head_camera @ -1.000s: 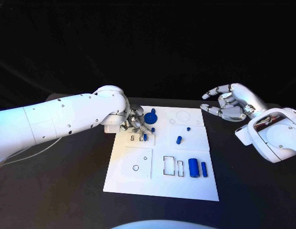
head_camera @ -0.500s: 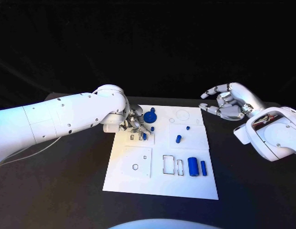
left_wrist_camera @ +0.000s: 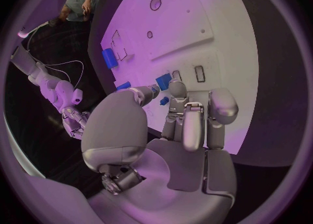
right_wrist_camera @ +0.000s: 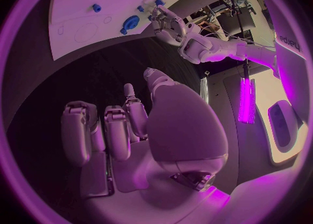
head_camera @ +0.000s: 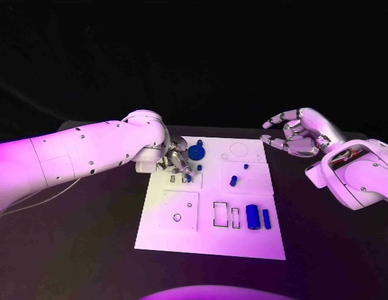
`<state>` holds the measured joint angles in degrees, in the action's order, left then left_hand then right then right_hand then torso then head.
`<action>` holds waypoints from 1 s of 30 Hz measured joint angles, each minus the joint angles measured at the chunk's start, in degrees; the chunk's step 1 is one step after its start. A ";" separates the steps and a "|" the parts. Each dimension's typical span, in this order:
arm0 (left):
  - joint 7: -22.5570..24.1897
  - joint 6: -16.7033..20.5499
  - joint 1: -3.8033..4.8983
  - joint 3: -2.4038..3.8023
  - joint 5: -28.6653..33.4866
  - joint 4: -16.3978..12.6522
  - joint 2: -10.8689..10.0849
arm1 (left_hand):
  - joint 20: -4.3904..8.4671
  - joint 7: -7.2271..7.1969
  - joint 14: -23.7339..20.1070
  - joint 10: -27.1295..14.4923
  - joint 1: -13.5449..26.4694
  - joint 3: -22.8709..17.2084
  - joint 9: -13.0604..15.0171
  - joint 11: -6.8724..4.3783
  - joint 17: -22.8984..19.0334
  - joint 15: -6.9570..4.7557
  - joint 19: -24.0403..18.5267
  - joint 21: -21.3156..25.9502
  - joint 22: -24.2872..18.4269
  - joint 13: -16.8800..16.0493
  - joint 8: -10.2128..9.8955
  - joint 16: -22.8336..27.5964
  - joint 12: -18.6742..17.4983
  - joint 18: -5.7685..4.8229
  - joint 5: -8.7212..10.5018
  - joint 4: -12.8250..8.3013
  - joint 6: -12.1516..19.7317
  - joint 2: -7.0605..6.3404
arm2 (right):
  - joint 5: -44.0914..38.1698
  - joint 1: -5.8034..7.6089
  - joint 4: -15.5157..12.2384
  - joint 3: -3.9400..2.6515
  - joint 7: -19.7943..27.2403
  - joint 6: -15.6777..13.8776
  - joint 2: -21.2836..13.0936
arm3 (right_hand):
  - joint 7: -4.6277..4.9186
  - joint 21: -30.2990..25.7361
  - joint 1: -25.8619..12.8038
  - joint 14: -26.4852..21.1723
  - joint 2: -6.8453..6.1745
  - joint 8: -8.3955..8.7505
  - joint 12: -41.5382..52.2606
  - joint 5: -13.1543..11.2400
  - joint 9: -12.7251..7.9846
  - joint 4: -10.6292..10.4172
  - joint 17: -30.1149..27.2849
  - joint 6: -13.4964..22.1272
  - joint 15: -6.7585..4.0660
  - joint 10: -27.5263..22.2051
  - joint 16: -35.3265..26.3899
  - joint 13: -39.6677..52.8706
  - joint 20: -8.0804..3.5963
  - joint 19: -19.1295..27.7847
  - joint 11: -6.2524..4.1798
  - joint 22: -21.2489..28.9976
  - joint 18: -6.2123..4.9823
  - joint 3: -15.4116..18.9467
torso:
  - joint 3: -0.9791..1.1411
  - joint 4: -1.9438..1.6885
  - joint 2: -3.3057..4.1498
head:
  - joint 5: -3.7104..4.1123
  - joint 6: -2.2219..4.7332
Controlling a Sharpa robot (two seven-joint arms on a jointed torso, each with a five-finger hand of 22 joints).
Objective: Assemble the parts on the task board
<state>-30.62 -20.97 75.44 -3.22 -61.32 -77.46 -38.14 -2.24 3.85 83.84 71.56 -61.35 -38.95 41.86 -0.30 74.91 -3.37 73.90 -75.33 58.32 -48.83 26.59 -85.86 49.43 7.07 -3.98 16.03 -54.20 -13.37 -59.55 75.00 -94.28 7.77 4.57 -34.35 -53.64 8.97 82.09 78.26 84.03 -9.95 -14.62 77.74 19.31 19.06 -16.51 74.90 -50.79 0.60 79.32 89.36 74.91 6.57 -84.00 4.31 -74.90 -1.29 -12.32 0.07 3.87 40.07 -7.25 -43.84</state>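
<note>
- Board [head_camera: 180,234]: a flat white rectangular task board lying in the middle of the matte black table [head_camera: 67,250], its face divided into panels with thin outlined rectangles and circles.
- Parts: small glossy blue pieces stand or lie on the board. A round disc-like part [head_camera: 199,153] with a raised hub sits near the far left corner; a short rounded peg [head_camera: 233,182] lies near the middle; a tiny stud [head_camera: 246,167] stands just beyond it; a thick cylinder [head_camera: 252,217] and a slimmer bar [head_camera: 266,218] lie side by side at the near right, beside the outlined rectangular slots.
- Left hand [head_camera: 177,164]: silver, segmented metal, reaching down over the board's far left panel. In the left wrist view its fingertips [left_wrist_camera: 177,89] are apart above a small blue part [left_wrist_camera: 163,82] just at the board surface, so it is not grasping that piece. The fingers hide most of that piece.
- Right hand [head_camera: 295,137]: same silver build, raised off the far right corner of the board, over the table, fingers curved but apart, grasping nothing.
- Left arm [head_camera: 77,156]: smooth white shell, crossing the table toward the board and covering the table's far left edge.
</note>
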 measured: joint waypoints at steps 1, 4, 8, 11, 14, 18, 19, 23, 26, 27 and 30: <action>0.00 0.00 0.00 -0.01 0.01 -0.01 0.02 | 0.00 0.00 0.00 0.00 0.00 -0.33 0.09 0.00 0.00 0.00 0.00 0.00 0.00 0.00 0.00 0.00 0.00 0.00 0.00 -0.03 0.00 0.00 | 0.00 -0.03 0.02 0.00 0.00 0.00 0.02 | 0.00 0.00 0.00 0.00 0.00 0.00 0.00 0.00 0.00 0.00 0.00 0.00 0.00 0.00 0.00 0.00 0.00 0.00 0.00 -0.02 0.00 0.00 | 0.00 -0.01 -0.01 | 0.00 -0.03; 0.00 0.00 0.00 -0.01 0.04 -0.04 0.07 | 0.00 0.00 0.00 0.00 0.26 -0.51 0.25 0.00 0.00 0.00 0.00 0.00 0.00 -0.05 0.00 0.00 0.00 0.00 0.00 -0.22 0.00 -0.26 | -0.01 -0.09 0.07 0.00 -0.01 0.00 0.07 | 0.00 0.00 0.00 0.00 0.00 0.00 0.00 0.00 0.00 0.00 0.00 0.00 0.00 0.00 0.00 0.00 0.00 0.00 0.00 -0.05 0.00 0.00 | -0.01 -0.01 -0.01 | 0.00 -0.07; 0.00 0.01 0.00 -0.02 0.12 -0.04 0.10 | 0.00 0.00 0.00 0.00 0.26 -0.78 0.35 0.00 0.00 0.00 0.00 0.00 0.02 -0.10 0.04 0.00 0.00 0.00 0.00 -0.02 0.00 -0.26 | -0.01 -0.13 0.13 0.00 -0.03 0.00 0.08 | 0.00 0.00 0.00 0.00 0.00 0.00 0.00 0.00 -0.01 0.00 0.05 0.00 0.00 0.00 0.00 0.00 0.00 0.00 0.00 -0.04 0.00 0.00 | 0.01 -0.01 -0.01 | -0.01 -0.07; 0.00 0.01 0.00 -0.02 0.19 -0.04 0.10 | 0.00 0.01 0.00 0.00 0.49 -1.33 0.60 0.00 0.00 0.00 0.00 0.00 0.14 -0.14 0.28 0.00 0.00 0.00 0.00 -0.37 0.01 -0.48 | -0.01 -0.14 0.16 0.00 -0.05 -0.01 0.10 | 0.00 0.00 0.00 0.00 0.00 -0.22 0.00 0.21 -0.01 0.00 0.05 0.00 0.00 0.00 0.00 0.00 0.00 0.00 0.00 -0.04 0.00 0.00 | 0.02 -0.01 -0.01 | -0.04 -0.07; 0.00 0.01 0.00 -0.02 0.28 -0.04 0.11 | 0.00 0.01 0.00 0.00 0.49 -1.55 0.73 0.00 0.00 0.00 0.00 0.00 0.16 -0.14 0.28 0.00 0.00 0.00 0.00 -0.47 0.01 -0.48 | -0.01 -0.15 0.21 0.01 -0.09 -0.01 0.11 | 0.00 0.00 0.00 0.00 0.00 -0.22 0.00 0.21 -0.01 0.00 0.04 0.00 0.00 0.00 0.00 0.00 0.00 0.00 0.00 -0.04 0.00 0.00 | 0.03 -0.02 -0.01 | -0.04 -0.07; 0.00 -0.01 0.00 -0.02 0.37 -0.03 0.12 | 0.00 0.01 0.00 0.00 0.49 -1.71 0.82 0.00 0.00 0.00 0.01 0.00 0.18 -0.14 0.39 0.00 0.07 0.00 0.00 -0.63 0.02 -0.48 | -0.01 -0.17 0.32 0.01 -0.11 -0.01 0.18 | 0.00 0.00 0.00 0.00 0.00 -0.22 0.00 0.21 -0.01 0.00 0.04 0.00 0.00 0.00 0.00 0.00 0.00 0.00 0.00 -0.04 0.00 0.00 | 0.03 -0.03 -0.01 | 0.00 -0.13; 0.00 -0.01 0.00 -0.02 0.39 -0.03 0.12 | -0.01 0.01 0.00 0.00 0.52 -1.78 0.82 0.00 0.00 0.00 0.01 0.00 0.23 -0.14 0.49 0.00 0.21 0.00 0.00 -0.70 0.02 -0.45 | -0.01 -0.19 0.35 0.01 -0.12 -0.01 0.20 | 0.00 0.00 0.00 0.00 0.00 -0.22 0.00 0.21 -0.01 0.00 0.04 0.00 0.00 0.00 0.00 0.00 0.00 0.00 0.00 -0.04 0.00 0.00 | 0.03 -0.03 -0.01 | 0.00 -0.15; -0.01 -0.06 0.00 -0.02 0.47 -0.02 0.17 | -0.01 0.02 0.00 0.00 0.52 -1.78 0.92 0.00 0.00 0.00 0.01 0.00 0.31 -0.14 0.49 0.00 0.22 0.00 0.00 -0.70 0.02 -0.45 | -0.01 -0.30 0.44 0.01 -0.14 0.00 0.30 | 0.00 0.00 0.00 0.00 0.00 -0.22 0.00 0.21 -0.01 0.00 0.04 0.00 0.00 0.00 0.00 0.00 0.00 0.00 0.00 -0.03 0.00 0.00 | 0.03 -0.04 0.01 | 0.00 -0.22; -0.02 -0.14 0.00 -0.06 0.51 0.04 0.28 | -0.01 0.02 0.00 0.00 0.70 -1.94 1.08 0.00 0.00 0.00 0.01 0.00 0.42 -0.24 0.49 0.00 0.22 0.00 0.00 -0.54 0.02 -0.64 | -0.02 -0.37 0.46 0.01 -0.15 0.00 0.36 | 0.00 0.00 0.00 0.00 0.00 -0.22 0.00 0.21 -0.02 0.00 0.03 0.00 0.00 0.00 0.00 0.00 0.00 0.00 0.00 -0.03 0.00 0.00 | 0.03 -0.03 0.02 | -0.05 -0.27; -0.03 -0.18 0.00 -0.09 0.53 0.10 0.35 | -0.01 0.02 0.00 0.00 0.85 -1.94 1.14 0.00 0.00 0.00 0.01 0.00 0.56 -0.33 0.49 0.00 0.32 0.00 0.00 -0.54 0.02 -0.78 | -0.02 -0.38 0.47 0.01 -0.16 0.00 0.36 | 0.00 0.00 0.00 0.00 0.00 -0.22 0.00 0.21 -0.02 0.00 0.03 0.00 0.00 0.00 0.00 0.01 0.00 0.00 0.00 -0.03 0.00 0.00 | 0.03 -0.03 0.02 | -0.06 -0.30; -0.04 -0.39 0.00 -0.25 0.56 0.40 0.65 | -0.04 0.02 0.00 0.55 1.12 -2.10 1.38 -0.11 0.00 0.00 0.04 -0.27 1.26 -0.76 0.83 -0.38 0.95 0.00 0.00 -0.38 -0.40 -1.05 | -0.02 -0.42 0.49 0.01 -0.18 0.00 0.37 | 0.00 0.00 -0.01 0.00 0.01 -0.22 0.00 0.21 0.02 0.00 0.03 0.00 0.00 0.00 0.00 0.04 0.00 0.00 0.00 -0.03 0.00 0.00 | 0.01 -0.02 0.04 | -0.07 -0.34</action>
<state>-30.65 -21.36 75.44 -3.47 -60.76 -77.06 -37.50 -2.28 3.87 83.84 72.11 -60.23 -41.05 43.24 -0.40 74.91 -3.36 73.93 -75.60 59.58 -49.60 27.42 -86.24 50.38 7.08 -3.98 15.64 -54.60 -14.42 -59.56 74.58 -93.79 7.78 4.39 -34.35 -53.28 8.98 82.10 78.26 84.03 -9.95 -14.84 77.75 19.52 19.07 -16.51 74.93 -50.80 0.60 79.33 89.36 74.95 6.57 -84.00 4.31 -74.93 -1.29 -12.32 0.08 3.85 40.11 -7.32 -44.18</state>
